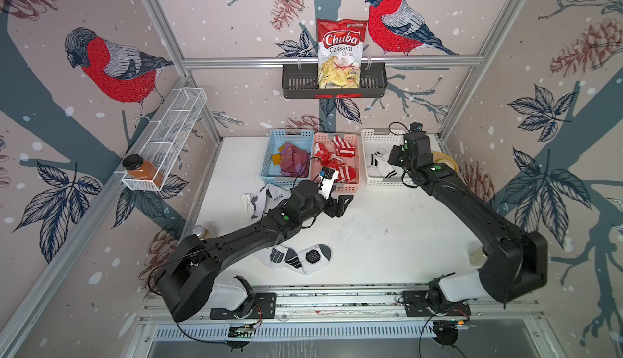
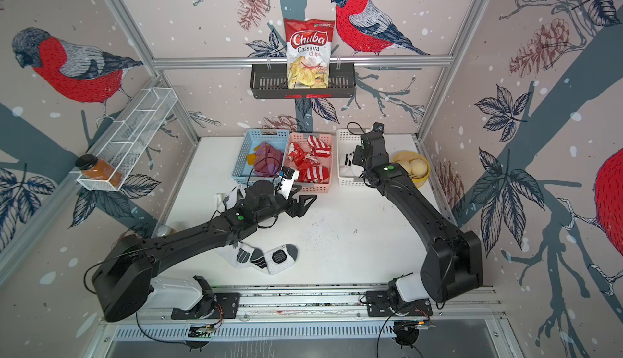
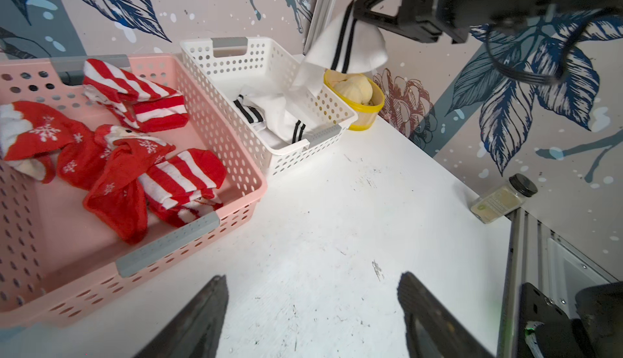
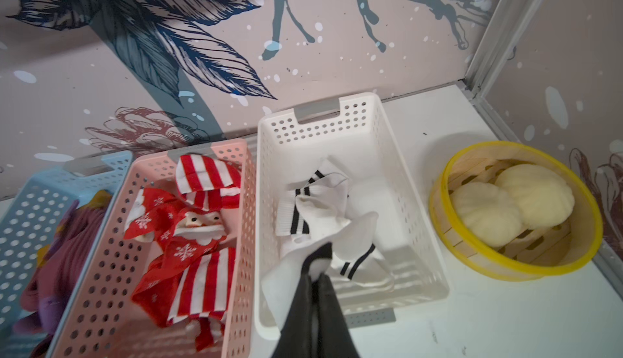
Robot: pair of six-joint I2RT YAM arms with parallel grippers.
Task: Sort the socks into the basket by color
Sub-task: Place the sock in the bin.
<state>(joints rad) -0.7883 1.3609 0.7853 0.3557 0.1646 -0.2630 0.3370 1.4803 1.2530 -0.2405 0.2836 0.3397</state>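
**Left arm**: laid low from the 7 o'clock corner of the table toward its centre, wrist level.
**Left claw**: fingers spread wide with nothing between them, over bare table just short of the pink basket.

**Right arm**: raised from the 5 o'clock corner and reaching to 1 o'clock, wrist bent downward.
**Right claw**: pinched together on a white black-striped sock. The sock hangs above the white basket. Whether its lower end touches the socks inside cannot be told.

**Baskets:** three side by side along the far edge.
- Blue basket, 11 o'clock: maroon-purple socks with mustard cuffs.
- Pink basket, 12 o'clock: red-and-white socks, striped and snowflake-patterned.
- White basket, 1 o'clock: white striped socks.

**Loose on the table:**
- Grey-patched white socks, 6 o'clock. They lie at 7 o'clock from the left claw and well apart from it, with one end under the left forearm.
- White sock with dark marks, 9 o'clock, beside the left wrist and partly hidden by it.

**Also:** bamboo steamer holding buns, 2 o'clock, just beside the white basket.
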